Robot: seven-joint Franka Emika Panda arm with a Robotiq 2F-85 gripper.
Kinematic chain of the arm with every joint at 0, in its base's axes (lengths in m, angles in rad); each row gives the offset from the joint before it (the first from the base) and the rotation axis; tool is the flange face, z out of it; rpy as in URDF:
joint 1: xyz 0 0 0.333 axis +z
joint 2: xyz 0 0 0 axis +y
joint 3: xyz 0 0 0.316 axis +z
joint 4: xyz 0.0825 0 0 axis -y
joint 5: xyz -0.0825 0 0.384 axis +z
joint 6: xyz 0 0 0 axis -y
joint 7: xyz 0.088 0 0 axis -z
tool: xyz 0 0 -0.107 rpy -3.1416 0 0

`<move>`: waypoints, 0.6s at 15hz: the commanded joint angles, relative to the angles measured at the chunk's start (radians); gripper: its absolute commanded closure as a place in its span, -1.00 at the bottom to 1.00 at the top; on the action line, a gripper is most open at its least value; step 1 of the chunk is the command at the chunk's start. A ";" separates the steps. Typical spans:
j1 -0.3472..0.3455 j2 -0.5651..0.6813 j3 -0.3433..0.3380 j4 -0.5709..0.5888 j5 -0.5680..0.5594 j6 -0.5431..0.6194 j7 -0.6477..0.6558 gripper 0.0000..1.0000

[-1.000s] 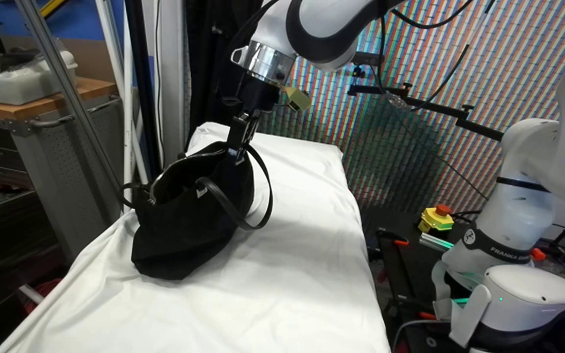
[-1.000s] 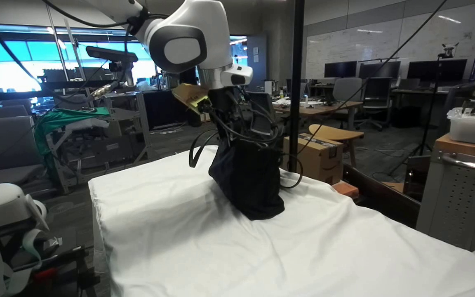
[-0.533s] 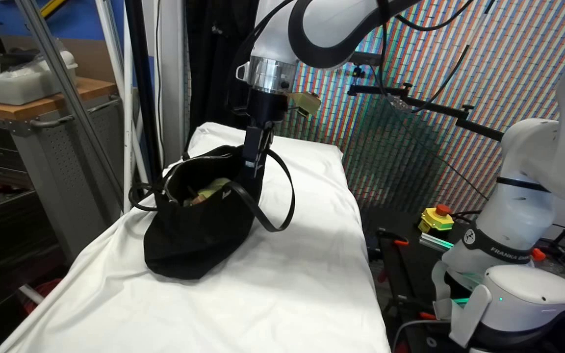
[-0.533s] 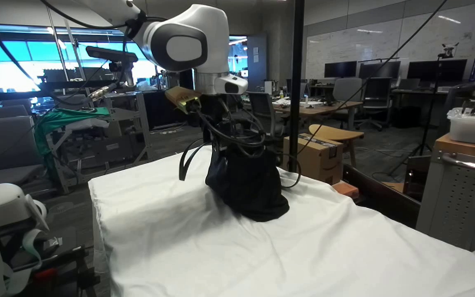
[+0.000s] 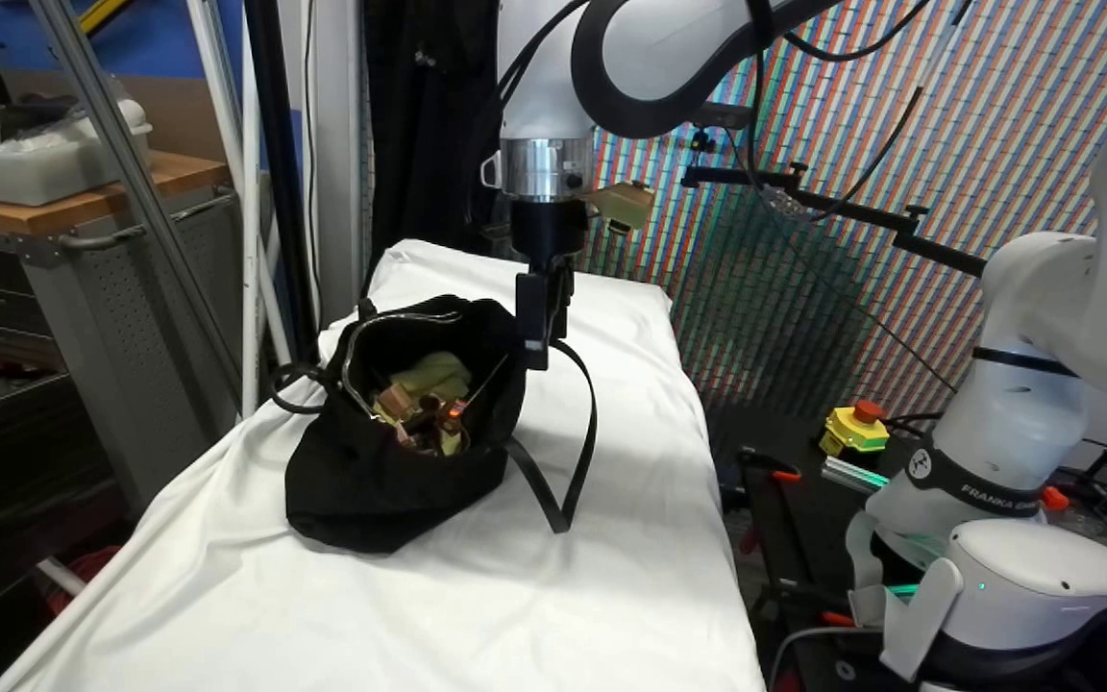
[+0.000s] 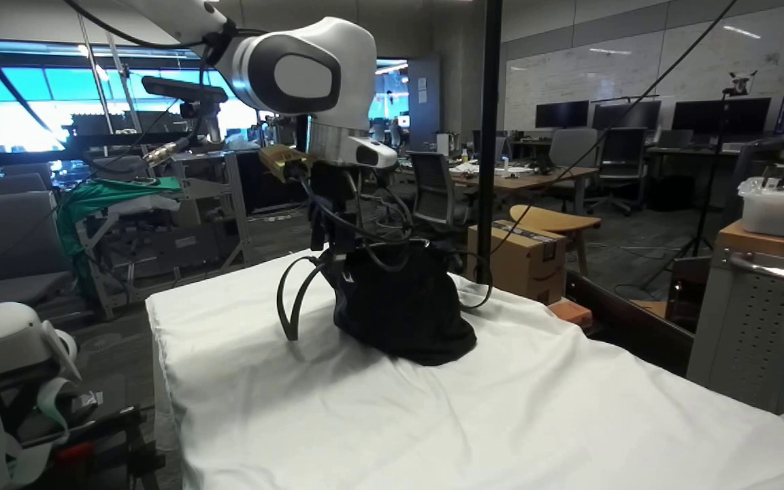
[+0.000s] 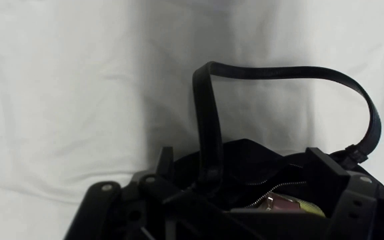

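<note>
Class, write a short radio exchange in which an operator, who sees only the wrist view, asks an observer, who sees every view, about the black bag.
Operator: On my wrist view I have the open pincer and one strap. Is there another?

Observer: Yes. In both exterior views a second strap curls out from the opposite side of the bag.

Operator: I can't see underneath. Is the bag lifted or down?

Observer: Down. In both exterior views it rests on the white cloth.
</note>
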 commanded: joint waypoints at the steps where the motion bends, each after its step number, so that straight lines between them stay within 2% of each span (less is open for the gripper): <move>1: 0.019 -0.046 -0.011 -0.014 -0.042 -0.044 0.077 -1.00; 5: 0.031 -0.125 -0.005 -0.063 -0.088 -0.093 0.160 -1.00; 9: 0.040 -0.263 0.008 -0.162 -0.098 -0.125 0.224 -1.00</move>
